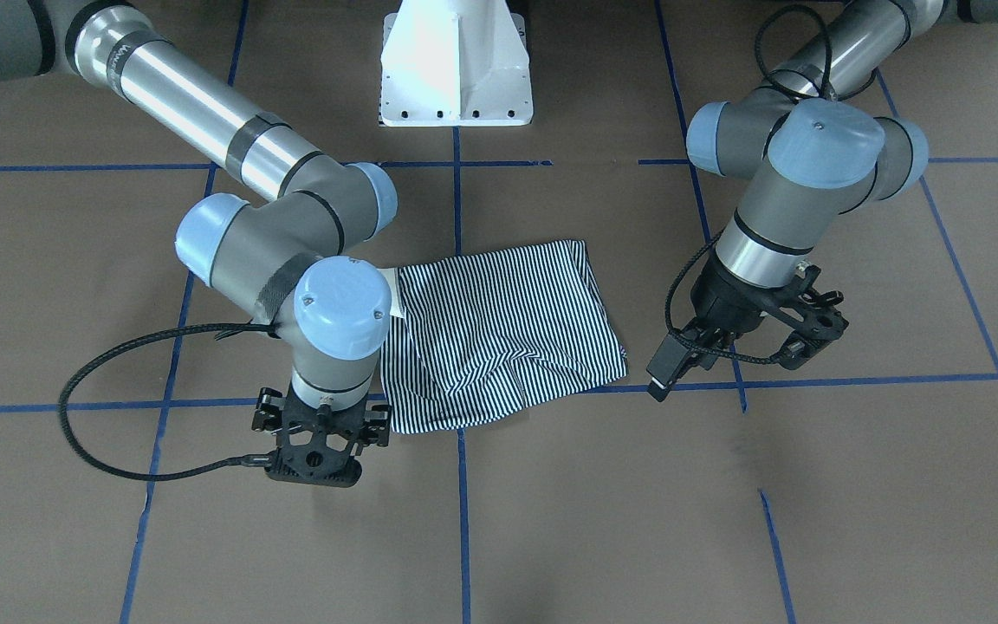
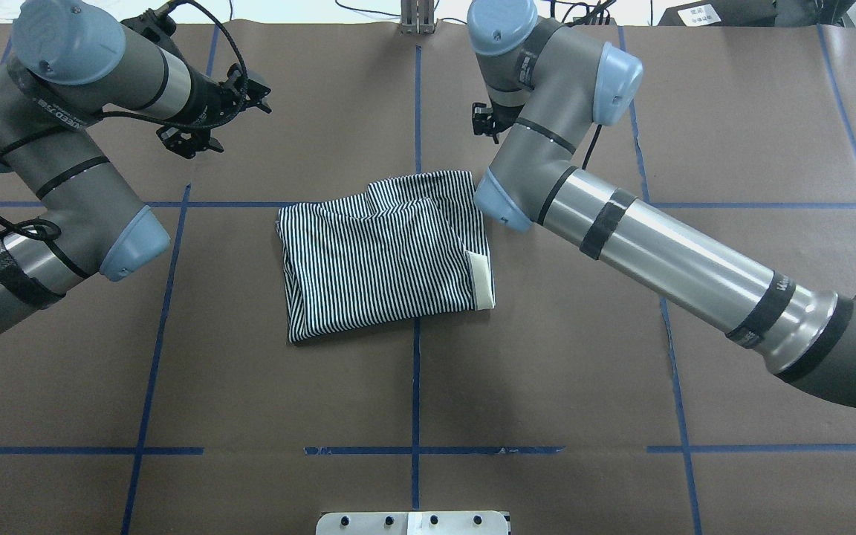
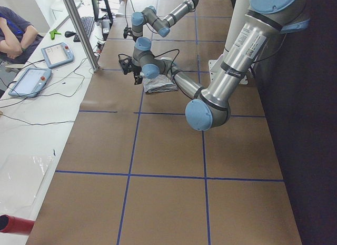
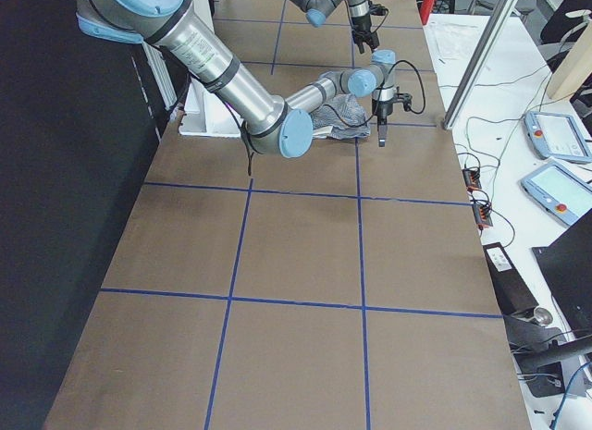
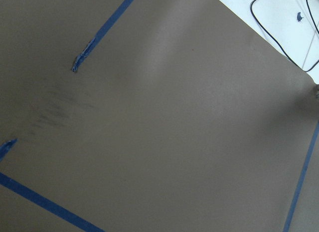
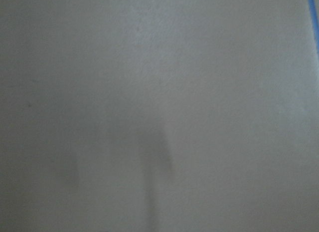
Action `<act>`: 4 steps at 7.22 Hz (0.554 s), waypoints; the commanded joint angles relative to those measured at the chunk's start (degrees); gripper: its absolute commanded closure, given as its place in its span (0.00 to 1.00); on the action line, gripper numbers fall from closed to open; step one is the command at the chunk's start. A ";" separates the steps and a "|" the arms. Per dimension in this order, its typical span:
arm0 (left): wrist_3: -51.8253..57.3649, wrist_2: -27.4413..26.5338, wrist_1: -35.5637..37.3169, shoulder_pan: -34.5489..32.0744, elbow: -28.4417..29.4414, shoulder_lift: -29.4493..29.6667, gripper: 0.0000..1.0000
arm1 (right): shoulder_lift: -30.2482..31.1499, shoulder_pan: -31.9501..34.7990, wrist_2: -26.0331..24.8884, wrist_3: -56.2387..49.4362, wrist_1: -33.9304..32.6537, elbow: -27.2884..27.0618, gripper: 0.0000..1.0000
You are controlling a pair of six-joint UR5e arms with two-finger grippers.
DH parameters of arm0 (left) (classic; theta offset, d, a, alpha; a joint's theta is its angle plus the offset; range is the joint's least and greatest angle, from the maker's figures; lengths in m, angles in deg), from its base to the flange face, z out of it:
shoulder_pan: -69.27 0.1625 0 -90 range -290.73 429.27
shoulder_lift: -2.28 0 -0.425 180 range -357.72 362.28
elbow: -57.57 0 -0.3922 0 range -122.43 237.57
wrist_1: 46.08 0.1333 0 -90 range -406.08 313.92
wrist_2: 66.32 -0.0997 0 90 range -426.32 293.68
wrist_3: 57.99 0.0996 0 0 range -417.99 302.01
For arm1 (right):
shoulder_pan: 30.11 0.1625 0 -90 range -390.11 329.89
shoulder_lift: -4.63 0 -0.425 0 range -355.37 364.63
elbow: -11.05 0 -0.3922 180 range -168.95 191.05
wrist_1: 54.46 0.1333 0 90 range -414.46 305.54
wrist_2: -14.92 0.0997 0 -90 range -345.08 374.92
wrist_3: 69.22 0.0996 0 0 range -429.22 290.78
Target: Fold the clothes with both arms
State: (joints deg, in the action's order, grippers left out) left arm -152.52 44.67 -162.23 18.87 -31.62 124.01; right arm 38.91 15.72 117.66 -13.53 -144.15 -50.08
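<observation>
The clothes [image 2: 383,260] are one navy-and-white striped shirt, folded into a rough rectangle mid-table, its cream collar [image 2: 480,279] showing at the edge nearest my right arm. In the front-facing view the shirt [image 1: 499,338] lies between both arms. My left gripper [image 1: 664,373] hangs above bare table, apart from the cloth, and holds nothing. My right gripper [image 1: 313,464] points down just beyond the shirt's far corner, hidden under its wrist. Neither wrist view shows fingers, just brown table, plus a white surface with a black cable in the left one. Both grippers are open.
Blue tape lines [image 2: 416,386] grid the brown table cover. The white pedestal base [image 1: 456,69] stands at the robot's side. Past the far table edge are a metal pole [image 3: 79,29], tablets [image 3: 55,54], cables and a seated person [image 3: 16,29].
</observation>
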 commanded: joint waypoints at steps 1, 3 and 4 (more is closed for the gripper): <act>3.01 1.06 0.04 -2.32 -0.02 -0.26 0.00 | 2.26 5.47 3.32 -7.58 0.30 -1.52 0.00; 17.36 5.70 0.04 -8.81 -2.72 -5.76 0.00 | 12.16 14.24 12.97 -18.10 -0.05 -11.32 0.00; 27.03 7.38 0.74 -12.76 -4.74 -9.98 0.00 | 19.00 18.37 15.97 -24.86 -0.05 -16.60 0.00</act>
State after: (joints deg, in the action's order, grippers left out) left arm -136.57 49.72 -162.02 10.70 -34.03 118.67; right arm 50.16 28.69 129.15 -30.44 -144.11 -60.21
